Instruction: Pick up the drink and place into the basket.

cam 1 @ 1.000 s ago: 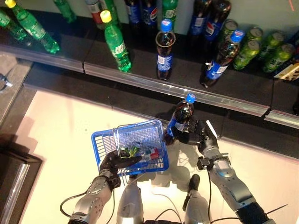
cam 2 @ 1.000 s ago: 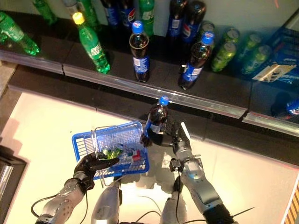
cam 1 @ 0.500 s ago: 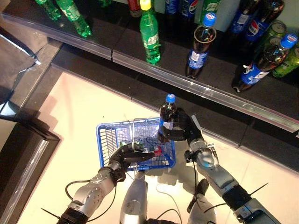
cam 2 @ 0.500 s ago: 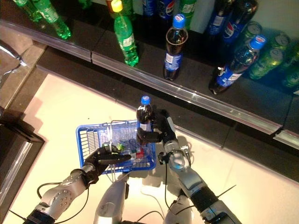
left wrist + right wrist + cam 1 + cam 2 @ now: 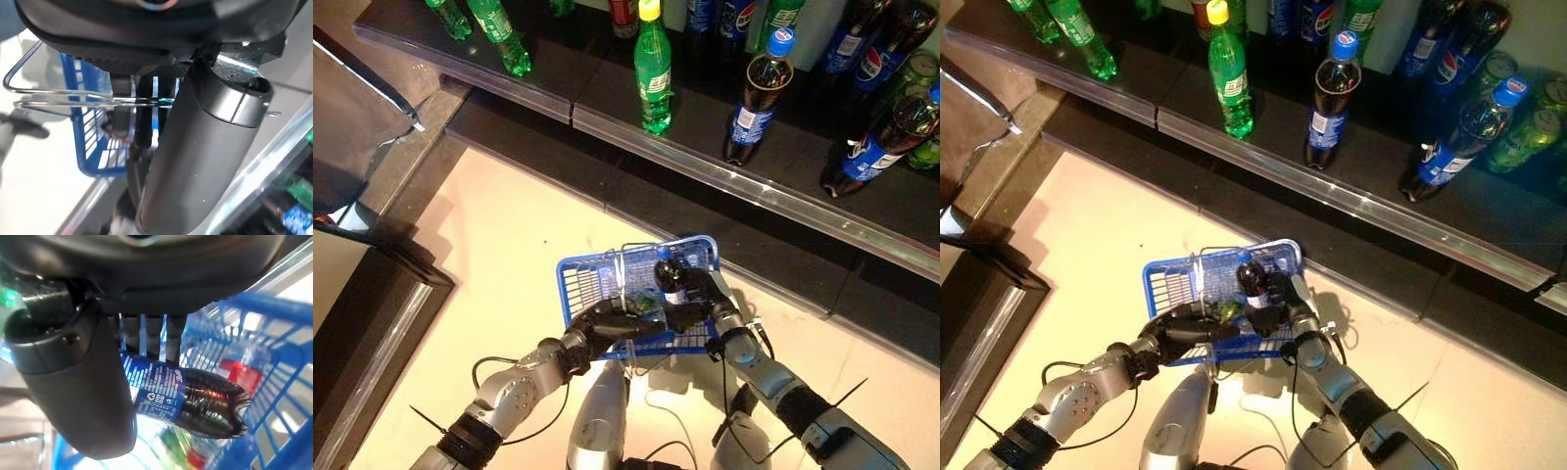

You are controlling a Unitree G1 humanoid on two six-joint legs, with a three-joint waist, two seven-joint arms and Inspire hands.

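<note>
- Blue basket [image 5: 576,279] made of thin plastic bars, like a grid, with thin shiny wire handles [image 5: 58,93].
- Held up above the pale, smooth floor [image 5: 499,235], by the left hand [image 5: 607,318].
- Left fingers curled round the wire handles.
- Dark cola bottle [image 5: 195,399] with a blue label and ridged, bumpy bottom, shiny and see-through.
- Blue cap [image 5: 663,254] on top, seen from above.
- Bottle inside the basket now, at its right side, standing a bit tilted.
- Right hand [image 5: 705,299] wrapped round the bottle, thumb on one side, fingers [image 5: 146,335] on the other, gripping it.
- More things down in the basket: something green [image 5: 171,438] and something with a red cap [image 5: 234,372].
- Long black shelf [image 5: 607,88] past the floor, with a shiny metal strip along its edge.
- Green bottle with a yellow cap [image 5: 653,67] standing on the shelf.
- Cola bottle with a blue cap [image 5: 756,96] standing to its right.
- Another cola bottle [image 5: 876,142] leaning further right.
- More green bottles [image 5: 499,34] standing far left.
- Green cans [image 5: 1518,132] at the far right.
</note>
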